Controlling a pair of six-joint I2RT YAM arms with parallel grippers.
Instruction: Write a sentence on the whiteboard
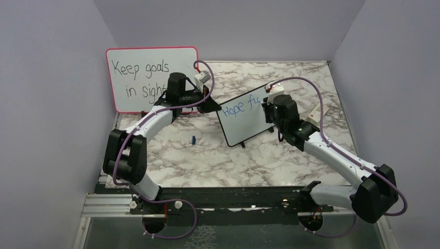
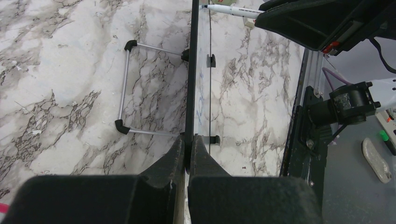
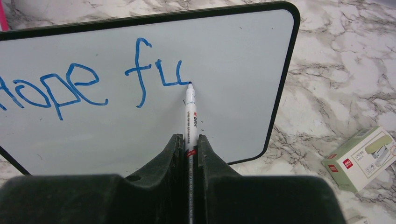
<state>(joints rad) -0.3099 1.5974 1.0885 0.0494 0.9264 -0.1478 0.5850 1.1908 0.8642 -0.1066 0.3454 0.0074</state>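
The grey-veined white marble tabletop (image 1: 207, 161) carries the small black-framed whiteboard (image 3: 140, 135) near its middle, upright on its feet, long side level, face towards the right arm. The left gripper (image 2: 188, 147) pinches its side edge tight, seemingly to steady it against writing pressure. The right gripper (image 3: 188, 140) clamps a slim white marker (image 3: 190, 107) lengthwise, tip pointing away, touching the board after the "u" of the blue sentence (image 3: 81, 81), so far "Hope fu"
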